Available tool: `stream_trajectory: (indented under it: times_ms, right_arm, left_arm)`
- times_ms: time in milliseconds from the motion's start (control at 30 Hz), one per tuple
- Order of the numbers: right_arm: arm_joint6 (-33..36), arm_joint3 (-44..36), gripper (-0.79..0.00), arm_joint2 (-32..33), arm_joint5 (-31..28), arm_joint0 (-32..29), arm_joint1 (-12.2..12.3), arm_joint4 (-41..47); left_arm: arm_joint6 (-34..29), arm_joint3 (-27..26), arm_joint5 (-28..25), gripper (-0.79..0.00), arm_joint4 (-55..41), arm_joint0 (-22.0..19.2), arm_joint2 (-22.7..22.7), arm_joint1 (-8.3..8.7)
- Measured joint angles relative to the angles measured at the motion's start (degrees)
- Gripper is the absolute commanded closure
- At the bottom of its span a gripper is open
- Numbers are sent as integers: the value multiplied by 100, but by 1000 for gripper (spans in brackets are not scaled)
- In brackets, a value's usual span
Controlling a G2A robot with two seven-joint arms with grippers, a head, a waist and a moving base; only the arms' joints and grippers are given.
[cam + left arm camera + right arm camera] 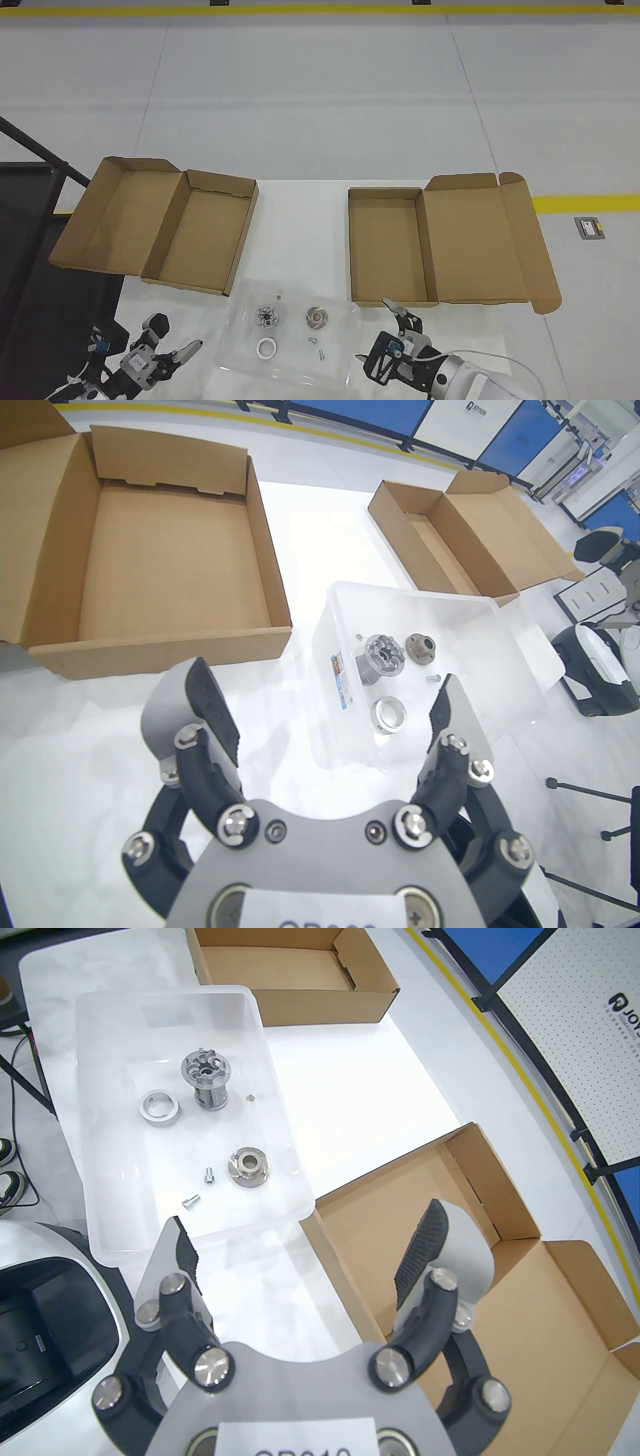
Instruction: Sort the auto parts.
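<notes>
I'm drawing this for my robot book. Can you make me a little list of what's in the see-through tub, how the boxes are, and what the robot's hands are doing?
Clear tub: on the white table, between the two boxes
Parts in tub: toothed hub, ring, flanged disc, two small bolts
Left cardboard box: open, lid folded back
Right cardboard box: open, lid folded back
Left gripper: open, holding nothing
Right gripper: open, holding nothing
</notes>
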Motion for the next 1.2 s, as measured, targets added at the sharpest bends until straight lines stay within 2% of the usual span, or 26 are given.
stream_trajectory:
  times_ms: [100,200,400,533,600,867,1133,1200]
  right_arm:
    - [8,55,-785,-225,-42,113,-4,-178]
    - [205,227,-785,-686,-700,691,-46,-290]
    - [1384,1184,-785,-1960,-1514,2505,-369,504]
    - [2240,2273,-785,-2798,-1531,3698,-703,1440]
    - [2670,2601,-785,-2966,-1426,4027,-782,1746]
    - [2612,2589,-785,-3001,-1440,3963,-773,1628]
    - [2725,2736,-785,-3695,-1421,4340,-970,976]
    - [2710,2906,-653,-3800,-1507,4471,-1026,1013]
  left_arm:
    - [4,-4,11,-785,-26,1,12,-2]
    - [26,-15,-58,-785,-164,28,7,1]
    - [55,59,-184,-785,-258,43,-89,21]
    - [46,71,-112,-785,-205,35,-57,23]
    - [43,64,-91,-785,-165,35,-48,23]
    - [43,63,-92,-785,-165,35,-49,24]
    - [43,63,-92,-785,-165,35,-49,23]
    - [43,63,-92,-785,-165,35,-49,23]
